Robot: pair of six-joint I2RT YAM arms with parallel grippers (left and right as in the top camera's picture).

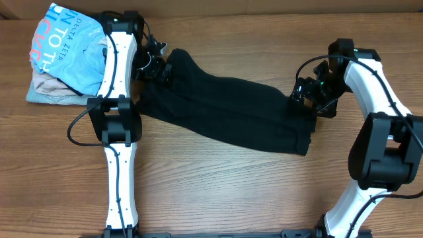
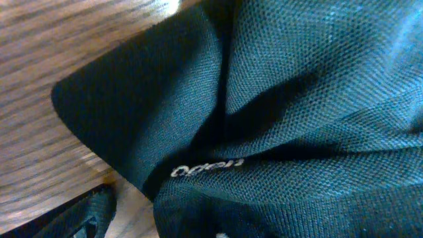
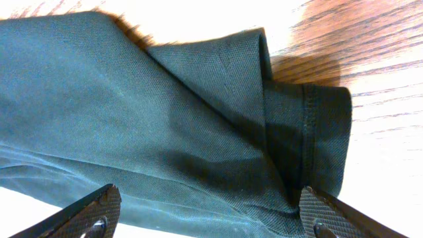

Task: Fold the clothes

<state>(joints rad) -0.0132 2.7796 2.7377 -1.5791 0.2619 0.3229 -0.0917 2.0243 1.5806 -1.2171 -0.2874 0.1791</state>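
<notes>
The clothes [image 1: 231,112] are one black garment, lying as a long band that slants from the back left to the right of the table. My left gripper [image 1: 156,67] hovers at the band's upper left end. In the left wrist view black knit [image 2: 297,99] with small white lettering [image 2: 208,168] fills most of the frame. One finger [image 2: 92,210] shows at the lower left, apart from the cloth; the other is hidden. My right gripper [image 1: 309,99] is at the band's right end. It stands open [image 3: 210,205] with both fingertips spread above the hemmed edge [image 3: 310,125], gripping nothing.
A light blue lettered T-shirt [image 1: 69,46] lies on beige folded garments [image 1: 49,92] at the back left corner, just to the left of my left arm. Bare wooden table [image 1: 231,192] stretches in front of the black garment, between the two arm bases.
</notes>
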